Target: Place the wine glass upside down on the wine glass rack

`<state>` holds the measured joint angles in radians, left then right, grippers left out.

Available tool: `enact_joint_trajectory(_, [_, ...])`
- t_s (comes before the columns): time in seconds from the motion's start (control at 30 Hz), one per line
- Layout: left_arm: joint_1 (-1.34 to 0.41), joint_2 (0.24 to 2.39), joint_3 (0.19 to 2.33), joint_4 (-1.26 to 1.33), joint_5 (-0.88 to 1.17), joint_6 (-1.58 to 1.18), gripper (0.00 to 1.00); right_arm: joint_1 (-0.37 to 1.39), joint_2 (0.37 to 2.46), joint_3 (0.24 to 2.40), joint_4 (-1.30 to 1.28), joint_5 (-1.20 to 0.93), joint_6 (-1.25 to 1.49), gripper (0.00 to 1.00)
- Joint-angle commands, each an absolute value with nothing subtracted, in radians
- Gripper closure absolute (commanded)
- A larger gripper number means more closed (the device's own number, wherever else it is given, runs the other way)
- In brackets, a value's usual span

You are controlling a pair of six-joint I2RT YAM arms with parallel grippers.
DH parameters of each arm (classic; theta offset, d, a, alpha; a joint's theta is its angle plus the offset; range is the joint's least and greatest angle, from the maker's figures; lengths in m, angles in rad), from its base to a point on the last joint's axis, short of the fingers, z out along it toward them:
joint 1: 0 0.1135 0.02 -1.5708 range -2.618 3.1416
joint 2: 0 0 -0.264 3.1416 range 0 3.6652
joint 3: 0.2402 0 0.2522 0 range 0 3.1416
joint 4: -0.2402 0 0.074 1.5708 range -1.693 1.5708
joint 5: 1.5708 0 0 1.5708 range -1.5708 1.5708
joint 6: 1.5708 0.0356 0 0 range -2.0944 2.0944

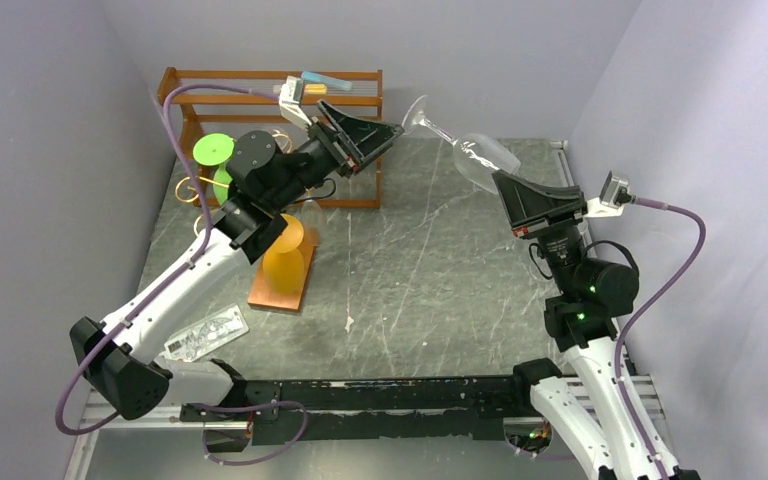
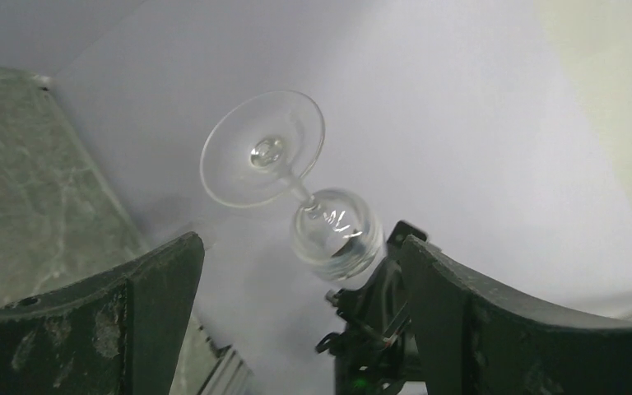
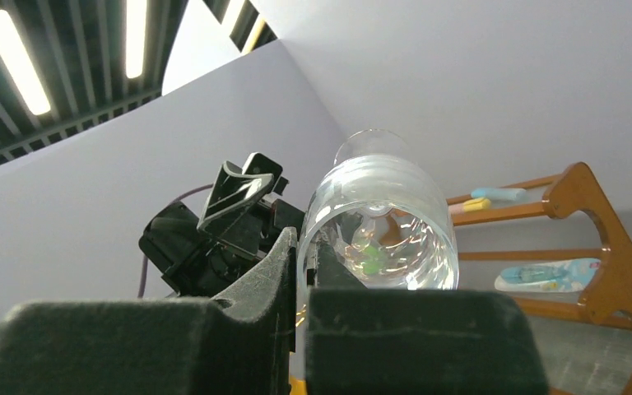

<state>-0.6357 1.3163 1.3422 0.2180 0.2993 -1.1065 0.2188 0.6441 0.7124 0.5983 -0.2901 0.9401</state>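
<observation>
From above: pinching the bowl rim of the clear stemmed wine glass (image 1: 468, 150) in the right pincer (image 1: 500, 178), fingers pressed tight on the glass wall. Holding the wine glass in the air, tilted, just off the right end of the brown wooden shelf unit (image 1: 240, 73), foot pointing towards that shelf and bowl away from it. Spreading the left pincer (image 1: 384, 140) wide in front of the shelf's right end, close to the foot of the glass and gripping nothing; not possible to tell from here whether touching. Showing the gold wire wine glass rack (image 1: 278, 292) on its flat copper-brown base in front of the shelf's left half, partly hidden under the left arm, with an orange translucent cup-shaped piece (image 1: 290, 258) on it. Showing both shelf and rack standing on the grey-green marbled worktop (image 1: 430, 260).

Through the left wrist camera: framing the wine glass (image 2: 336, 232) between two widely parted black fingers (image 2: 152, 317), round foot nearest the lens, bowl behind and lower, apart from both fingers. Showing the dark right pincer clamping the bowl from below.

Through the right wrist camera: squeezing the two black fingers (image 3: 284, 271) almost together with the bowl's edge caught between them. Looking straight into the bowl's mouth. Showing the shelf behind and to the right of the glass, with blue flat pieces (image 3: 543, 276) lying on its rails.
</observation>
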Motion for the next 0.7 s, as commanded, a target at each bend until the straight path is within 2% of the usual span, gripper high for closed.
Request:
enact_joint_trajectory(0.0, [-0.719,1.306,1.335,0.286,0.1,-1.17,0.08,0.218,0.627,0.685,0.723,-0.273,1.008,1.0])
enact_joint_trajectory(0.33, [-0.882,1.365,1.309,0.429,-0.058,-1.187,0.12,0.219,0.63,0.66,0.767,-0.295,1.07,1.0])
enact_joint_trajectory(0.67, [-1.001,1.407,1.331,0.525,-0.304,-1.093,0.34,0.218,0.632,0.651,0.801,-0.326,1.112,1.0])
